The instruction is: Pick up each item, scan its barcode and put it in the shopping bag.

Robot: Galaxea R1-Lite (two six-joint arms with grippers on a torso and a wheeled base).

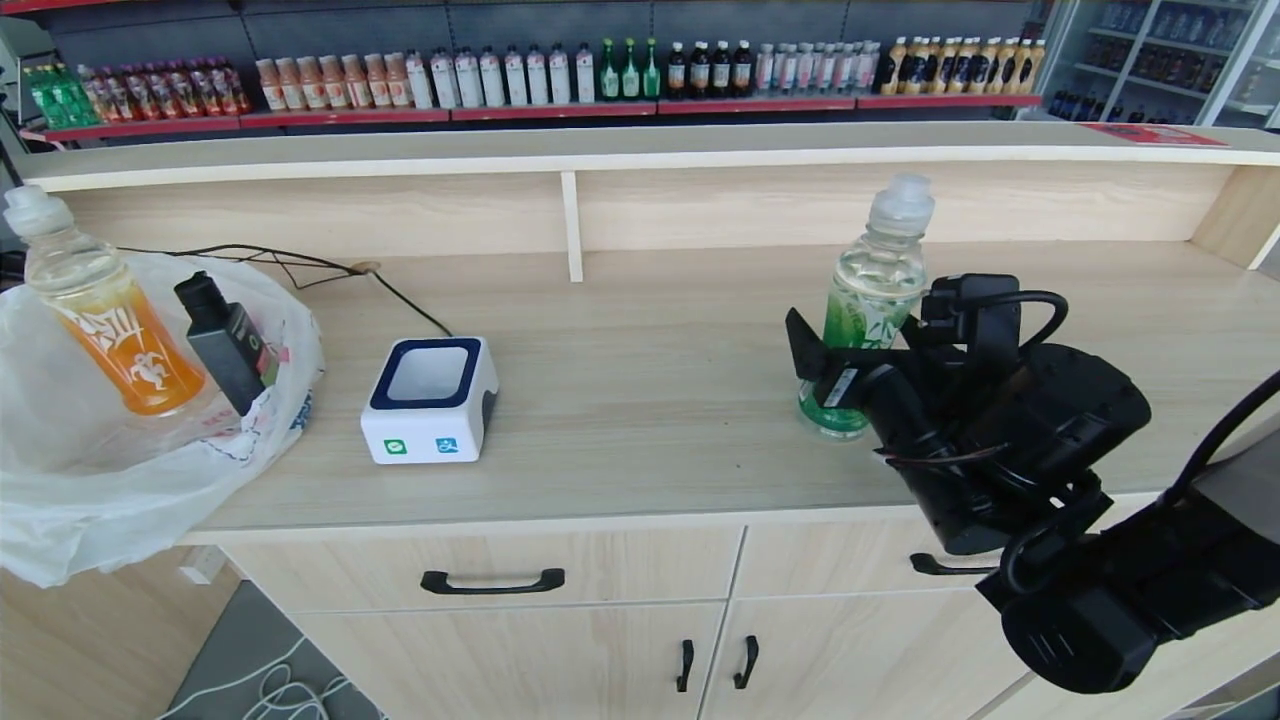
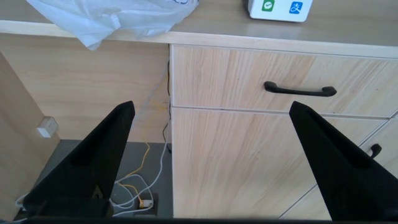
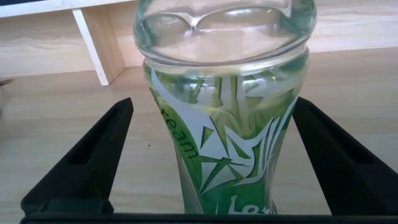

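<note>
Two fingers of the right gripper (image 3: 212, 106) stand wide apart, one on each side of the green-label bottle (image 1: 868, 320). I see a gap at both, so it is around the bottle without touching it. The bottle stands upright on the wooden counter (image 1: 650, 420), toward the right and nearer the front edge than the back. My left gripper (image 2: 211, 109) is spread wide too, with nothing in it, low before the cabinet and facing a drawer handle (image 2: 300, 91).

Well apart from the bottle, with bare wood between, sits the white scanner (image 1: 432, 400). A cable (image 1: 300, 262) runs to it. At the left end the shopping bag (image 1: 60, 480) sags over the front edge, holding an orange-label bottle (image 1: 110, 320) and a dark container (image 1: 228, 345). A raised ledge (image 1: 640, 160) backs the counter, and drink shelves (image 1: 500, 80) line the wall behind.
</note>
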